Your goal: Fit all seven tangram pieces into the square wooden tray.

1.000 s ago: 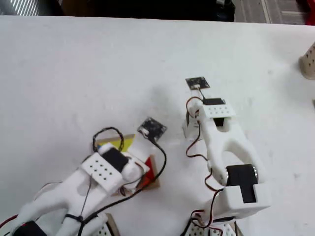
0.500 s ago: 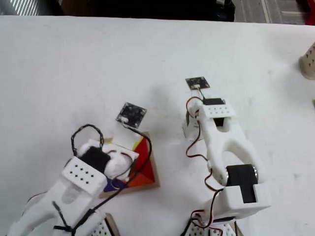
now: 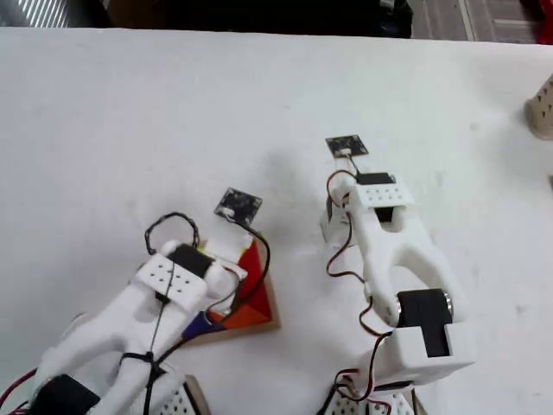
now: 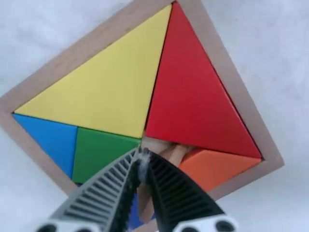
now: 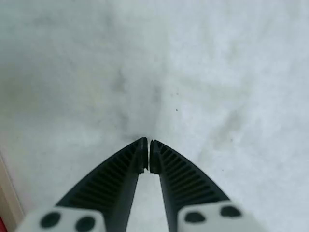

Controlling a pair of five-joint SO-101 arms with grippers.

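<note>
The square wooden tray (image 4: 218,51) lies under my left arm, its corner near the table's front (image 3: 270,298). In it sit a yellow triangle (image 4: 104,87), a red triangle (image 4: 190,96), an orange piece (image 4: 219,166), a green piece (image 4: 99,152) and a blue piece (image 4: 50,137). A purple piece (image 3: 197,324) peeks out by the arm. My left gripper (image 4: 143,154) is shut, its tips over a bare wooden gap in the tray's middle. My right gripper (image 5: 147,145) is shut with nothing in it, above bare table to the right of the tray (image 3: 333,216).
A pale perforated object (image 3: 542,108) stands at the table's right edge. The white table stretches open toward the back and left. Cables loop around both arms.
My left arm has swung over the tray, first toward the left, then back a little to the right. The right arm has stayed still.
</note>
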